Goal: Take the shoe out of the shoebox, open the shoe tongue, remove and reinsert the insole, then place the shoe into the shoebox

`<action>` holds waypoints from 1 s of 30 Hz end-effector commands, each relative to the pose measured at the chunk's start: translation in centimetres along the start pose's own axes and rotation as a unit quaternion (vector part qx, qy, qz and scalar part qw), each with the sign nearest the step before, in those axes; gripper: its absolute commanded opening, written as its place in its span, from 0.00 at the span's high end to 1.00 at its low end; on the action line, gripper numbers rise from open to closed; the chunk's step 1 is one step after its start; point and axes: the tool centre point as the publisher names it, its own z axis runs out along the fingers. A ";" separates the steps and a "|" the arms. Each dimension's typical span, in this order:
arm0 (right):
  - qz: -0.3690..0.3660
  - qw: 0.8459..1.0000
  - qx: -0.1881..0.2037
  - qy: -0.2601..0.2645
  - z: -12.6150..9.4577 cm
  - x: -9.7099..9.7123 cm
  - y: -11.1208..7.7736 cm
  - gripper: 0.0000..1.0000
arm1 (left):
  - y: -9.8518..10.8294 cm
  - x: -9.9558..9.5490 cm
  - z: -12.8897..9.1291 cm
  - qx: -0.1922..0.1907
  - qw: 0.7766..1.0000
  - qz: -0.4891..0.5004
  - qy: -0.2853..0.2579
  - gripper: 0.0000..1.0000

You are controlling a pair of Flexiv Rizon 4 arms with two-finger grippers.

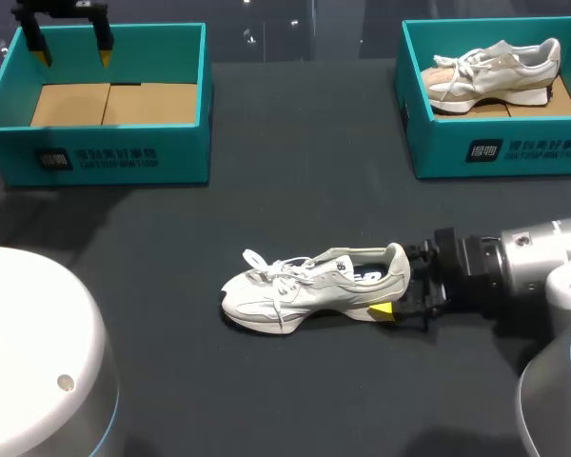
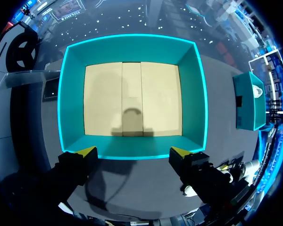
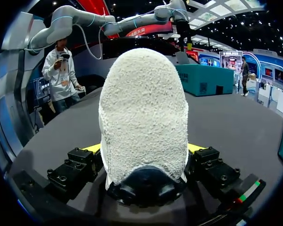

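Observation:
A pale grey sneaker (image 1: 305, 290) stands on its sole in the middle of the dark table, toe to the left and laces loose. My right gripper (image 1: 392, 286) is at its heel, open, one yellow fingertip (image 1: 381, 310) showing below the sole. In the right wrist view the fuzzy heel (image 3: 144, 108) fills the space between the fingers of the right gripper (image 3: 144, 148). The empty teal shoebox (image 1: 105, 157) stands at the back left. My left gripper (image 1: 71, 48) hangs open over it, and its own view looks down into the box (image 2: 132, 47) past the left gripper (image 2: 134, 153).
A second teal shoebox (image 1: 500, 148) at the back right holds another pale sneaker (image 1: 495, 69). The same box (image 2: 247, 101) shows off to the side in the left wrist view. A white robot base (image 1: 29, 352) fills the front left corner.

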 end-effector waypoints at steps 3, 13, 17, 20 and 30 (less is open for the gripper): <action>-0.002 1.000 -0.002 0.001 0.4 -0.1 -0.3 0.73 | 0.0 0.0 0.0 0.000 1.000 0.000 0.000 0.00; -0.014 1.000 0.001 0.008 0.6 0.0 0.0 1.00 | 0.0 0.0 0.0 0.000 1.000 0.000 0.000 0.00; -0.015 1.000 0.003 0.010 0.6 -0.1 0.0 1.00 | 0.0 0.0 0.0 0.000 1.000 0.000 0.000 0.00; -0.015 1.000 0.004 0.010 0.6 -0.1 0.1 1.00 | 0.0 0.0 0.0 0.000 1.000 0.000 0.000 0.00; -0.015 1.000 -0.001 0.009 0.4 0.1 0.2 1.00 | 0.0 0.0 0.0 0.000 1.000 0.000 0.000 0.00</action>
